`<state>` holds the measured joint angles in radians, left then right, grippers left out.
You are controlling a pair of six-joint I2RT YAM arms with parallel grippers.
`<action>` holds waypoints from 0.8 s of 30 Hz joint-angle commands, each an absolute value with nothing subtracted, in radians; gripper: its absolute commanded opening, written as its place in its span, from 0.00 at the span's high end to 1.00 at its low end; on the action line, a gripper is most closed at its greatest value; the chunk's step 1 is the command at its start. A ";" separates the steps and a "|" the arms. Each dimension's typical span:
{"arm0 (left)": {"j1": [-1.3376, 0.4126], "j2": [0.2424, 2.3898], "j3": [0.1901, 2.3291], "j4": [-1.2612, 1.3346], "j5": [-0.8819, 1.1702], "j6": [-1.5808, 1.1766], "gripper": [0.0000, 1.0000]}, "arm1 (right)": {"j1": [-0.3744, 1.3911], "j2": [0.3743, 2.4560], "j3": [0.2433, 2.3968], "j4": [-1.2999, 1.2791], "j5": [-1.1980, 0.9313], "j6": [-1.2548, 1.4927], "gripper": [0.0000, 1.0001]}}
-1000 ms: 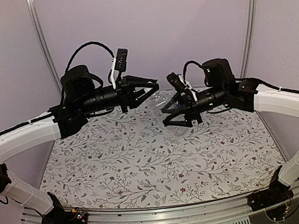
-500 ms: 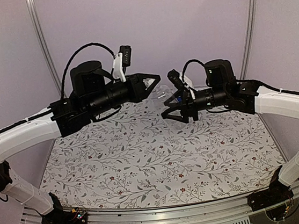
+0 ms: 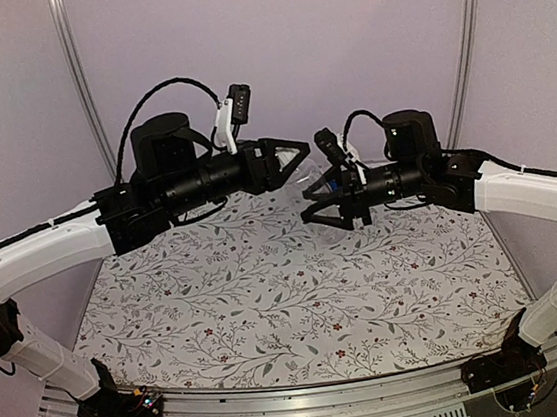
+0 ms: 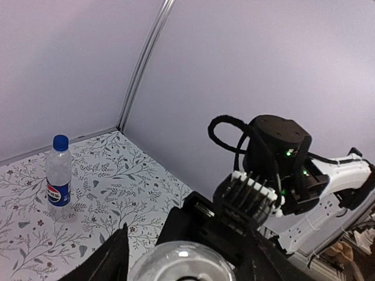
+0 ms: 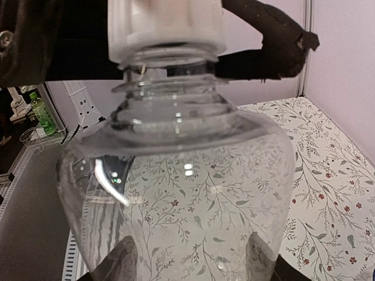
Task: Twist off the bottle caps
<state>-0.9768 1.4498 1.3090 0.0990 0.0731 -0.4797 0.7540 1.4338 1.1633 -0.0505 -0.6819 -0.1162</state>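
The right pincer (image 3: 321,207) grasps a plain clear bottle (image 5: 176,175), its rounded shoulder bulging between the jaws; the left pincer (image 3: 299,152) is open around its white screw cap (image 5: 167,23).

The Pepsi bottle (image 4: 58,178) is just standing upright on the table (image 4: 126,175) near its far edge, clear with a blue label band, blue cap (image 4: 60,141) screwed on. The plain bottle (image 5: 176,193) is clear and unlabelled, up off the table with its body in the right pincer (image 3: 307,206). Its pale cap (image 5: 167,23) is still on the neck, between the left pincer's open fingers.
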 commanded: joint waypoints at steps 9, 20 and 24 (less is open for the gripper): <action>-0.886 1.363 1.216 0.219 0.375 -0.400 0.00 | 0.750 1.419 1.161 -0.026 -0.827 -0.115 0.41; -0.774 1.385 1.164 0.428 0.868 -0.371 0.04 | 0.750 1.470 1.202 -0.066 -1.120 -0.138 0.40; -0.773 1.429 1.174 0.531 0.966 -0.404 0.08 | 0.750 1.487 1.212 -0.068 -1.158 -0.137 0.40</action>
<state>-0.7856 1.3846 1.1748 0.3977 0.8036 -0.3916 0.7521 1.4662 1.1748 -0.0582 -1.0595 -0.1307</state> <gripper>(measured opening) 0.932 0.601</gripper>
